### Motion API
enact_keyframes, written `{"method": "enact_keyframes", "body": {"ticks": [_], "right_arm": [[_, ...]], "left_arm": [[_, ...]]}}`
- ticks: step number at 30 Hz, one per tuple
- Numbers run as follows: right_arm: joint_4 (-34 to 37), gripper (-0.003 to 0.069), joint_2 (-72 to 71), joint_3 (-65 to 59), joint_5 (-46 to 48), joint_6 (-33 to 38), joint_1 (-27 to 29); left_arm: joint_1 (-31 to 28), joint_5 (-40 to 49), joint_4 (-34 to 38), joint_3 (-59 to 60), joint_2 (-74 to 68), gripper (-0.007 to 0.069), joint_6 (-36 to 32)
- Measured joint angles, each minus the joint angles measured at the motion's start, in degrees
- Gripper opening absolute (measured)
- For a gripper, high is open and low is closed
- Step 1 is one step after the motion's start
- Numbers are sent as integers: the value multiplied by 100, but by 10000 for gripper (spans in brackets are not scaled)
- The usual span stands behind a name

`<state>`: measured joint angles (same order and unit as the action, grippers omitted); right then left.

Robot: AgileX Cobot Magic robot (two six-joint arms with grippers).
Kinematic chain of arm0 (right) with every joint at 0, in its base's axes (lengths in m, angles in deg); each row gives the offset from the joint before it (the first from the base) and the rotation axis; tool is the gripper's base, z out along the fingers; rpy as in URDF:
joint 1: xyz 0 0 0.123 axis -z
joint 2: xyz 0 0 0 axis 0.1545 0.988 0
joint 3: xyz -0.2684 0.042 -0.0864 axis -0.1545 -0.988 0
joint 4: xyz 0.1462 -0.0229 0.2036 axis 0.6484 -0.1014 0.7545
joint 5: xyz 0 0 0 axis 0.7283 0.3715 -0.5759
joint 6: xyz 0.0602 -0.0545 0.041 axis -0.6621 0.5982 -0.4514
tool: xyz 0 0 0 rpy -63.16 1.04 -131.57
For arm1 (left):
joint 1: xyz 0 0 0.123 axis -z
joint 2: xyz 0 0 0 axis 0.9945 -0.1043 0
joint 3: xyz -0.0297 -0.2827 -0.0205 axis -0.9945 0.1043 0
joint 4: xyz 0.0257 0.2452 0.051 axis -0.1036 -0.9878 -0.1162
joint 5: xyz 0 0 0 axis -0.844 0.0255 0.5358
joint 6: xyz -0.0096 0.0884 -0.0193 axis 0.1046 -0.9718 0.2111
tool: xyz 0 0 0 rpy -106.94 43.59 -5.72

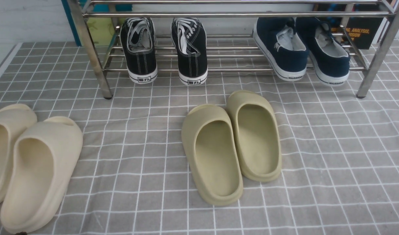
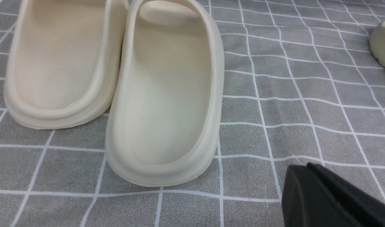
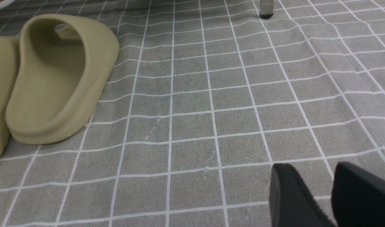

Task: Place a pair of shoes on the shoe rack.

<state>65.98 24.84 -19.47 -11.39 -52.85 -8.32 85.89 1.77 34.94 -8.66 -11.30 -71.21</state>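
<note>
Left black canvas sneaker (image 1: 139, 49): white heel tab bore small black box logo, characters too small to make out. Right black canvas sneaker (image 1: 190, 49): same logo on heel tab, also unreadable. Navy slip-on sneakers (image 1: 300, 49): dark lettering on white heel strips, too blurred to read. Black board (image 1: 362, 34) behind steel shoe rack (image 1: 238, 14), far right: orange print, "ANALYSIS," legible, line below ended in "SION"; rest hidden.
</note>
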Motion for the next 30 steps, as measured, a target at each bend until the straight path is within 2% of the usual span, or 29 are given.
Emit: {"method": "enact_keyframes", "body": {"ticks": [30], "right_arm": [[0, 239, 0, 0, 0, 0, 0]], "left_arm": [[71, -243, 6, 10, 0, -13, 11]]}}
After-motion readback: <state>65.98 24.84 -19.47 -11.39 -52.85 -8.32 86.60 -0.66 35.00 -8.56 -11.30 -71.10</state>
